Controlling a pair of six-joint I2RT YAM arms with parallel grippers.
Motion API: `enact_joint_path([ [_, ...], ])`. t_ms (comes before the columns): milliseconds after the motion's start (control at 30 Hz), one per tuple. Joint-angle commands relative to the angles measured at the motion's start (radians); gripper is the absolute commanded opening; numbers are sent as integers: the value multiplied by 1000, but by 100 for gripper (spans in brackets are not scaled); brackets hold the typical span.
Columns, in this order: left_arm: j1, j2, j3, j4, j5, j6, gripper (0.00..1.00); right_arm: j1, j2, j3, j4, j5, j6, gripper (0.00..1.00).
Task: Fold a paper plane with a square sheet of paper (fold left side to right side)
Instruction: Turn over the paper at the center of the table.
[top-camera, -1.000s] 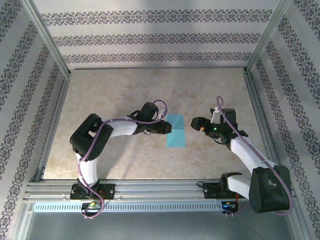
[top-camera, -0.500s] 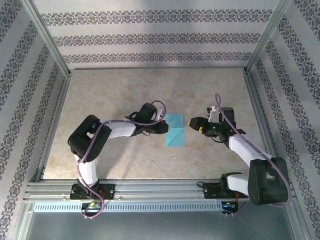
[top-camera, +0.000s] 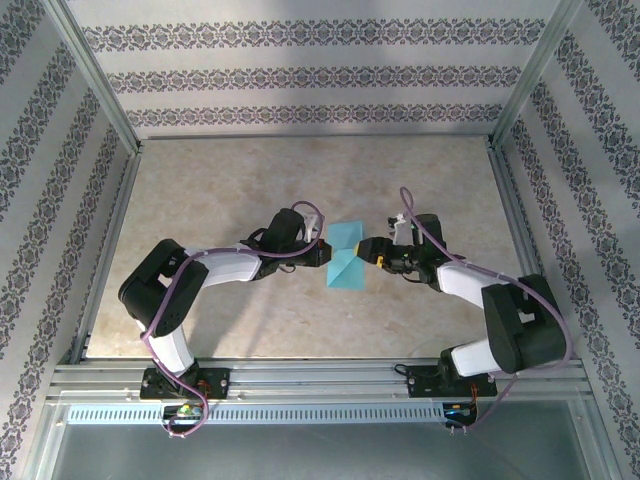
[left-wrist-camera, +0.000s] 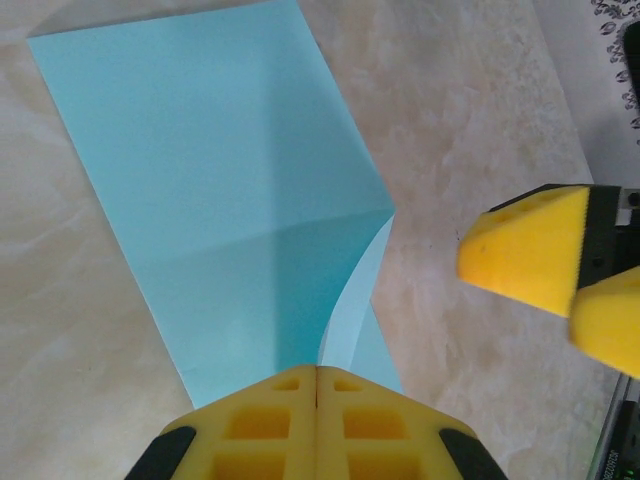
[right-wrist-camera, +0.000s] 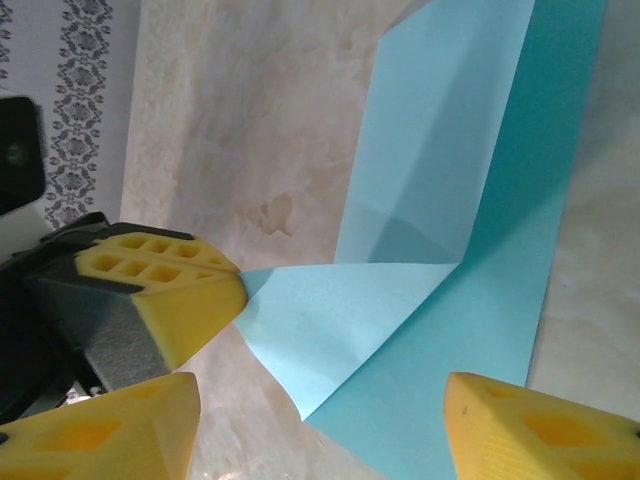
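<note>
The square sheet of paper (top-camera: 348, 262), thin plain turquoise-blue, lies about midway between the left and right edges of the beige marbled surface (top-camera: 220, 190). From my overhead feed it reads as an oblong with a paler triangular flap raised at its near left corner.

The left arm (top-camera: 215, 265) and the right arm (top-camera: 460, 285) both reach in from the near edge and meet at the sheet, one on each side.

The left claw (top-camera: 326, 253) is closed and pinches the tip of that raised flap. On its own camera the yellow foam pads (left-wrist-camera: 270, 420) are pressed together with the curled paper edge running in between them.

The right claw (top-camera: 368, 253) sits just beside the sheet's right edge with its jaws apart. On its wrist camera its two yellow pads (right-wrist-camera: 540, 430) stand wide, the flap below and between them. I cannot tell whether either pad touches the paper.
</note>
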Motion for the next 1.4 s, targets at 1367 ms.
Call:
enact_joint_path([
  [1367,-10,62,-17,58,-59,-47,0,97,297,91,308,56,47,57],
])
